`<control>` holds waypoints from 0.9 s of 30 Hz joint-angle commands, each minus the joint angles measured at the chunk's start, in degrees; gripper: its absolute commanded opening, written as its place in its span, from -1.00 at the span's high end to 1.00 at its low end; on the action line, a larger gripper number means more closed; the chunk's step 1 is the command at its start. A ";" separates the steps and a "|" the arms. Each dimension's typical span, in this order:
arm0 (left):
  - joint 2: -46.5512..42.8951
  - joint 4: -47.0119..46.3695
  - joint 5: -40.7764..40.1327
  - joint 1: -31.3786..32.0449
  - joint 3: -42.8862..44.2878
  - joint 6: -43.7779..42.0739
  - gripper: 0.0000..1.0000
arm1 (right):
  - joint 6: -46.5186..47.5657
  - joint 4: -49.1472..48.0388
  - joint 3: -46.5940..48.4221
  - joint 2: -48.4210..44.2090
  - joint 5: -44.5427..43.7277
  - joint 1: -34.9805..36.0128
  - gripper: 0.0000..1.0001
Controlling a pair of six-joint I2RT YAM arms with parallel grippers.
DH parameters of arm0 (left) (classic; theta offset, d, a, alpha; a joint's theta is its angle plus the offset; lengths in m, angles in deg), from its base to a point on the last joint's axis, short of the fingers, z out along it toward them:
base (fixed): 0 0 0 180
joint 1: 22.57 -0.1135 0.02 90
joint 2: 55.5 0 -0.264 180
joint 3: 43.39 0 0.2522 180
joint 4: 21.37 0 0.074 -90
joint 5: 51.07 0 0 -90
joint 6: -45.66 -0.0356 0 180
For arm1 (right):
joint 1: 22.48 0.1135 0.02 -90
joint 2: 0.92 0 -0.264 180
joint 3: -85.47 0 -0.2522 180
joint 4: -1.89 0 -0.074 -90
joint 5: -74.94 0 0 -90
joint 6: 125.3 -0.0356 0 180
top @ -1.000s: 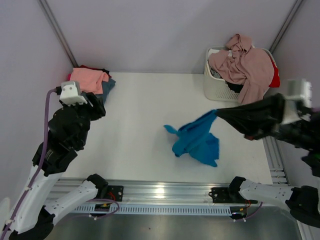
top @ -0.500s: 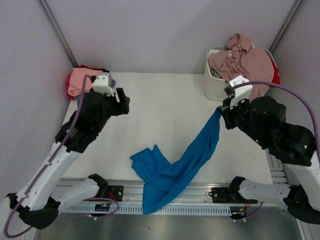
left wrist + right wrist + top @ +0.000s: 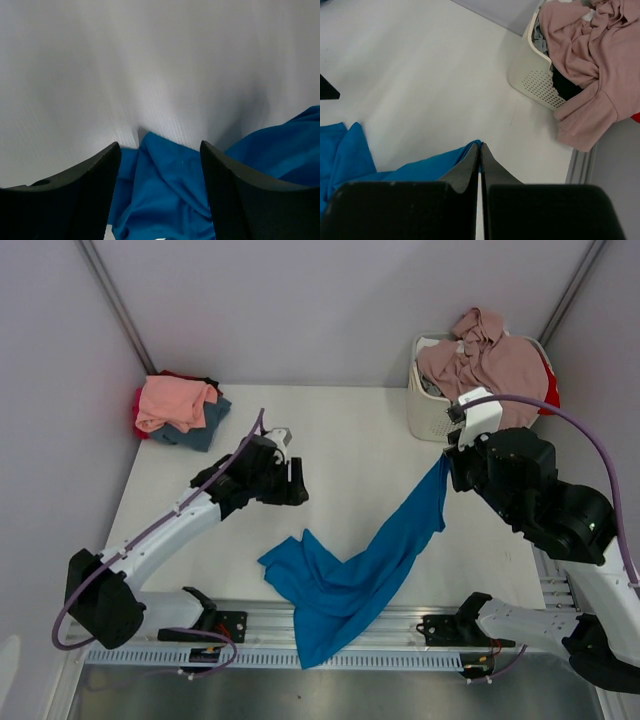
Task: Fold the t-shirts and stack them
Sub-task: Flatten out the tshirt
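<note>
Found R gripper (image 3: 443,462) clamped on blue shirt (image 3: 350,580) corner, just in front of basket (image 3: 425,410). Saw cloth slanting down-left from there, bulk crumpled on table (image 3: 340,430), over front edge. Found L gripper (image 3: 298,485) spread, empty, above shirt's far tip, well left of basket. Noted pink-topped stack (image 3: 180,405) far left of basket, mauve shirt (image 3: 495,370) draped over basket.

- The bright blue t-shirt (image 3: 350,575) is one plain colour with no print, and one corner is pinched in the matte black right jaws.
- The left jaws are black too, with blue cloth under them.
- The counter (image 3: 330,440) is plain white.
- The basket (image 3: 425,412) beyond the right jaws is off-white, dotted with small holes.
- The mauve-pink shirt (image 3: 500,365) draped over it is plain dusty pink, with black cloth (image 3: 470,415) beneath.
- Far beyond the left jaws, the salmon pink shirt (image 3: 172,400) lies over the slate blue-grey shirt (image 3: 205,428).
- The cable (image 3: 590,440) is purple.
</note>
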 commanded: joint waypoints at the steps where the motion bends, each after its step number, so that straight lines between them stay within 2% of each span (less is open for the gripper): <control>1: 0.76 1.94 5.65 0.76 -3.39 3.57 -0.37 | 1.13 -2.81 -0.28 -0.25 -0.11 -0.58 1.00; 9: 7.25 0.18 8.81 5.58 -8.41 4.45 -0.32 | 0.87 -3.87 -1.68 0.18 2.09 -1.37 1.00; 15: 15.69 -0.79 10.22 9.99 -8.15 4.19 -0.22 | -0.01 -4.31 -1.95 0.71 3.49 -1.55 1.00; 21: 19.56 -0.70 10.05 11.57 -7.01 3.92 -0.19 | -0.80 -3.61 -2.03 0.89 4.11 -1.64 1.00; 23: 20.36 -0.44 9.78 11.83 -6.66 3.75 -0.06 | -1.06 -3.60 -2.30 0.71 4.20 -1.63 1.00; 25: 20.97 -0.35 10.04 11.92 -6.48 3.40 0.28 | -1.41 -3.60 -2.65 0.45 4.37 -1.55 1.00; 27: 21.24 0.44 9.61 12.01 -5.61 3.22 0.52 | -1.50 -3.60 -2.74 0.19 4.29 -1.55 1.00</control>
